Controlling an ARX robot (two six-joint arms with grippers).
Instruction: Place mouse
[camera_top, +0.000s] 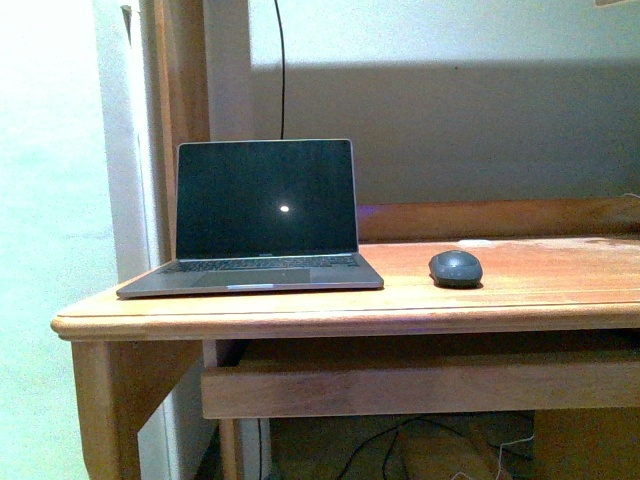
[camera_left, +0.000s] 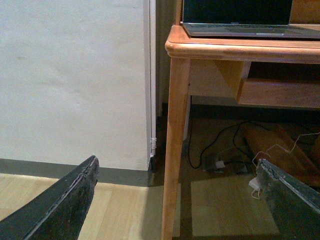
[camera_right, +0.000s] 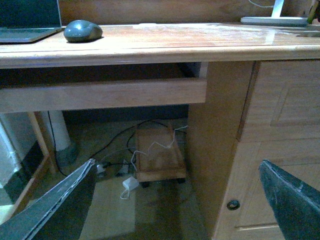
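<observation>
The dark grey mouse (camera_top: 456, 268) rests on the wooden desk (camera_top: 520, 300), just right of the open laptop (camera_top: 262, 218). In the right wrist view the mouse (camera_right: 82, 30) lies on the desktop near the laptop's corner. Neither arm shows in the front view. My left gripper (camera_left: 177, 167) is open, low near the floor by the desk's left leg (camera_left: 175, 150), with nothing between its fingers (camera_left: 60, 205). My right gripper (camera_right: 177, 170) is open too, below the desktop's height in front of the desk, far from the mouse and holding nothing.
A drawer rail (camera_top: 420, 385) runs under the desktop. A cabinet door (camera_right: 280, 150) closes the desk's right side. Cables and a small wooden trolley (camera_right: 160, 157) lie on the floor underneath. A white lamp base (camera_right: 274, 20) stands at the desk's far right. A wall (camera_left: 75, 80) is left of the desk.
</observation>
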